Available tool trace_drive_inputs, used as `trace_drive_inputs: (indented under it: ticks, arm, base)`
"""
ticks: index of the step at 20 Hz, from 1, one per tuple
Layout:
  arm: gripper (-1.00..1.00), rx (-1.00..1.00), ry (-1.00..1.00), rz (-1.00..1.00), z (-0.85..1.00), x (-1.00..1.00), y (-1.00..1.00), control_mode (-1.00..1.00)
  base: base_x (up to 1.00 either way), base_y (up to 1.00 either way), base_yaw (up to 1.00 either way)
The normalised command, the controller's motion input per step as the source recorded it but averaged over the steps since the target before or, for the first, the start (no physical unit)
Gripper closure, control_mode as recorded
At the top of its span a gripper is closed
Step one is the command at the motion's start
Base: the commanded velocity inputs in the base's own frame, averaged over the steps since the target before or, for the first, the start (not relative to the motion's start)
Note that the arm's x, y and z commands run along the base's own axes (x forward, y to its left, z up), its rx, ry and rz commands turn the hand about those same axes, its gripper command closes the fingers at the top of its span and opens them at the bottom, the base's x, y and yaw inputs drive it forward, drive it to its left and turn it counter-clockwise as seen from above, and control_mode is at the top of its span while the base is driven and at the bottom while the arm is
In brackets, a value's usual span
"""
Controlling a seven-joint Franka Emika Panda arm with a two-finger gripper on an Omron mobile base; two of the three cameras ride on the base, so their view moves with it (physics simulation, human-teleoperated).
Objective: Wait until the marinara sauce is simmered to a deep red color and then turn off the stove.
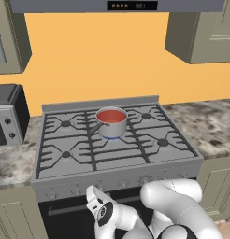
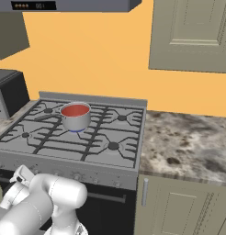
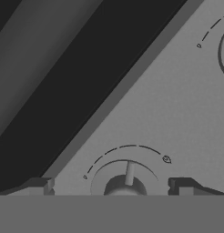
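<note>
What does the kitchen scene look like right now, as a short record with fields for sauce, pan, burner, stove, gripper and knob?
sauce: marinara sauce, orange-red, smooth
pan: steel saucepan on the stove's centre grate, handle toward the left
burner: blue flame under the pan
stove: grey gas range, knobs along the front
gripper: gripper open, low at the front panel, fingers either side of a knob
knob: knob between the fingertips, not yet gripped
</note>
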Motion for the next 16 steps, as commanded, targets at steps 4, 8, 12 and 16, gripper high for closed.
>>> trace_drive_inputs:
  ticks: [4, 8, 12, 16]
  arm:
    - [-1.00, 0.00, 0.00, 0.00, 0.00, 0.00, 0.00, -1.00]
    - [-1.00, 0.00, 0.00, 0.00, 0.00, 0.00, 0.00, -1.00]
    - [-1.00, 0.00, 0.00, 0.00, 0.00, 0.00, 0.00, -1.00]
    - [-1.00, 0.00, 0.00, 0.00, 0.00, 0.00, 0.00, -1.00]
  base:
    - [0.00, 0.00, 0.00]
    - [0.00, 0.00, 0.00]
    - [0.00, 0.00, 0.00]
    - [0.00, 0.00, 0.00]
